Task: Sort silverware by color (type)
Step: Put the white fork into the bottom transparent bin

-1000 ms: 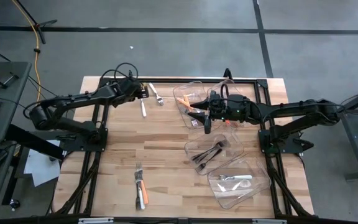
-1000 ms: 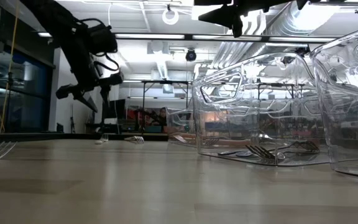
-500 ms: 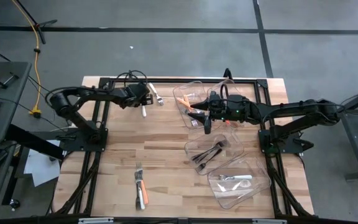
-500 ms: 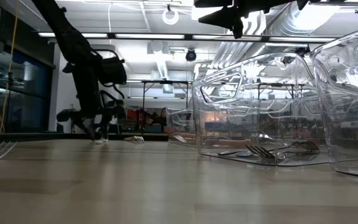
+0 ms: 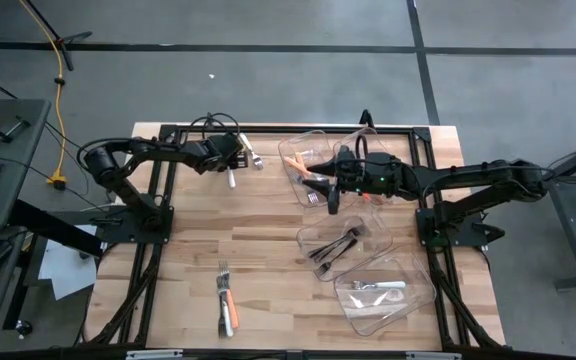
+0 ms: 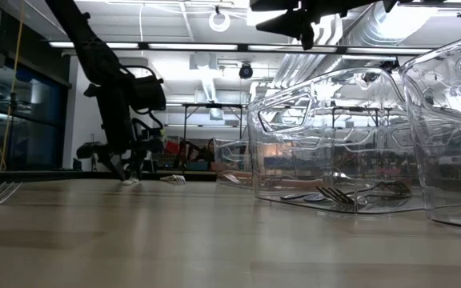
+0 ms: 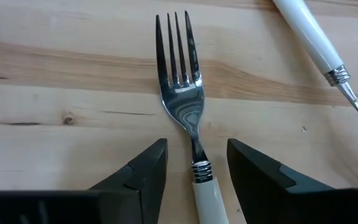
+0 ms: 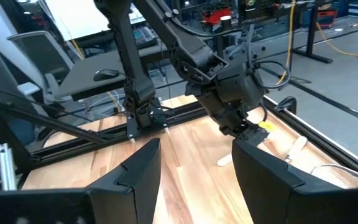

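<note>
A white-handled fork [image 7: 180, 115] lies flat on the wooden table near its far left; in the high view its handle [image 5: 231, 179] shows just nearside of my left gripper. My left gripper [image 7: 194, 165] is low over it, open, pointing steeply down, one finger on each side of the fork's neck with a gap to each. A second white-handled piece [image 7: 316, 43] lies beside it. My right gripper [image 8: 194, 168] hangs open and empty, high over the far clear bin [image 5: 313, 165], which holds orange-handled silverware.
A middle clear bin [image 5: 343, 245] holds dark metal forks, and a near bin [image 5: 383, 295] holds a white-handled piece. A small pile of silverware [image 5: 226, 300] lies near the table's front left. The low view shows my left gripper [image 6: 130, 170] down at the tabletop.
My left gripper has come down from above the table to just over the white-handled fork and tipped steeper, most of it in the first half second. The silverware has not moved.
</note>
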Controlling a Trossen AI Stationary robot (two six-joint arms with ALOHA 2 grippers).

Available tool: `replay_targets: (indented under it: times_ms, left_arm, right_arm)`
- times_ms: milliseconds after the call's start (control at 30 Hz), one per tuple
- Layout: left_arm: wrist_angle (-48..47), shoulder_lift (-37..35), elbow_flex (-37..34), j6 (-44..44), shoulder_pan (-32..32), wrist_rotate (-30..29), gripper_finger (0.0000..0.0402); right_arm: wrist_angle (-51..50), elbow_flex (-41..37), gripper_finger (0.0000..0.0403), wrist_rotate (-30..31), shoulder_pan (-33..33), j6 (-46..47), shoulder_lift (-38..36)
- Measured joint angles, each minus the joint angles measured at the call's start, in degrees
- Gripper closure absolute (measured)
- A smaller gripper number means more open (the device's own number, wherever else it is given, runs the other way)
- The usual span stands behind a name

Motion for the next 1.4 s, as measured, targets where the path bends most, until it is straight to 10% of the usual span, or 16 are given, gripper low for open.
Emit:
replay_targets:
  times_ms: [400,933,1400]
  left_arm:
    - [-3.29,0.02,-0.04,3.58,0.04,-0.21,0.0388]
    - [-4.01,-0.99,-0.28,7.32,-0.04,-0.51,0.04]
    - [-8.02,-22.05,-0.48,16.17,0.07,-2.68,0.0399]
  right_arm:
    - [0.0,0.0,0.022,0.95,0.0,0.44,0.0]
    - [0.0,0.0,0.022,0.93,0.0,0.47,0.0]
    - [0.01,0.0,0.022,0.93,0.0,0.44,0.0]
